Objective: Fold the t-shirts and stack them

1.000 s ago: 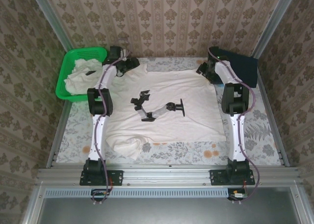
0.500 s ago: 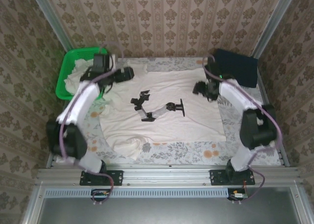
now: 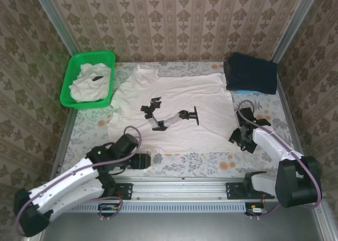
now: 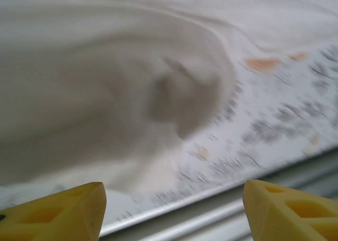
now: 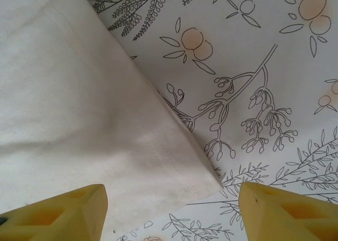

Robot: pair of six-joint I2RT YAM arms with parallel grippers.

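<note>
An off-white t-shirt point(image 3: 174, 101) with a black graphic point(image 3: 169, 116) lies spread across the middle of the table. Its near-left corner is bunched point(image 4: 174, 93). My left gripper point(image 3: 144, 160) hovers at that corner, just behind the table's front rail. Its yellow fingertips point(image 4: 58, 212) stand wide apart, open, with nothing between them. My right gripper point(image 3: 239, 138) is over the shirt's near-right corner point(image 5: 208, 177). It is open too, its fingertips point(image 5: 288, 212) on either side of the hem. Another t-shirt point(image 3: 87, 85) lies crumpled in the green basket.
The green mesh basket point(image 3: 71, 74) stands at the back left. A dark folded cloth point(image 3: 251, 74) lies at the back right. The metal rail point(image 3: 179, 184) runs along the near edge. Patterned walls close in on three sides.
Both arms have swung from the shirt's far edge back to its near corners, the left to the bunched near-left corner, the right to the near-right one. The shirt's far edge lies released.
</note>
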